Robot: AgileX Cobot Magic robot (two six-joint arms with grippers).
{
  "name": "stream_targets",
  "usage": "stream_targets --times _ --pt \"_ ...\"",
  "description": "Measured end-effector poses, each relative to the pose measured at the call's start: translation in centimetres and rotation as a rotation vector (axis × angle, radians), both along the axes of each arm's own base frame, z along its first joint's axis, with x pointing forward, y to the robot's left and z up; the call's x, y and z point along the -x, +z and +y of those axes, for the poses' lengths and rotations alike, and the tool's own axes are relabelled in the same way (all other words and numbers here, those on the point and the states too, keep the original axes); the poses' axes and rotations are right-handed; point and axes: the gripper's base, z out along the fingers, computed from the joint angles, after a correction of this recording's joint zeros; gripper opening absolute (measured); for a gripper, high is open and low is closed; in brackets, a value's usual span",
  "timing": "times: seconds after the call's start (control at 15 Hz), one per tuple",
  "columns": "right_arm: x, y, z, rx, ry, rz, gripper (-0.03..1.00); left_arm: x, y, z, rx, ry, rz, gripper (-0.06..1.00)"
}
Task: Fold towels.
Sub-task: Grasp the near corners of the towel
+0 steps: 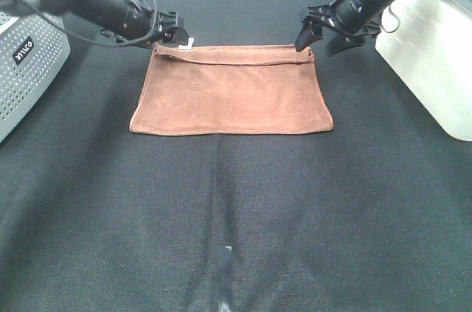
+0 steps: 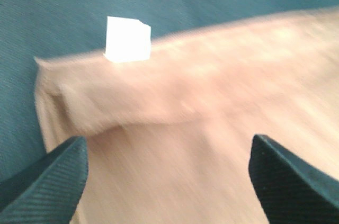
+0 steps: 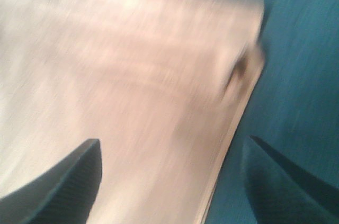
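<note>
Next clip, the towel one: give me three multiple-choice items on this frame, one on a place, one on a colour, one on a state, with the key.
1. Seen from the high camera, where on the towel is the tag?
A. far left corner
B. near right corner
C. middle

2. What colour is the towel?
A. blue
B. rust-brown
C. white

3. How do the left gripper and right gripper stand?
A. both shut on the towel
B. both open
C. one open, one shut

Key:
1 A, the tag sticks out by the left gripper at the far edge.
2 B, the high view shows the colour plainly.
3 B, each wrist view shows the jaws apart over the towel.
</note>
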Motion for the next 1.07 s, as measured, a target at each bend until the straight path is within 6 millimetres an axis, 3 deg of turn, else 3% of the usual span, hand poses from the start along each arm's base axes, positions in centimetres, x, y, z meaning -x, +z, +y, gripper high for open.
stream_targets --times 0.27,0.53,0.8,1.07 --pt "1.5 1.6 -0.1 0.010 0.014 0.126 0.70 2.1 0.3 0.0 -0.021 -0.038 0.258 0.79" --pt "1.7 1.9 -0.2 0.007 -0.038 0.158 0.70 3.2 2.4 0.5 -0.029 0.031 0.361 0.79" --pt "4.7 2.7 -0.5 0.031 -0.028 0.259 0.70 5.1 2.6 1.6 -0.122 0.114 0.590 0.79" --pt "8.9 1.4 -1.1 0.051 -0.060 0.320 0.70 7.2 4.3 2.6 -0.145 0.172 0.570 0.78"
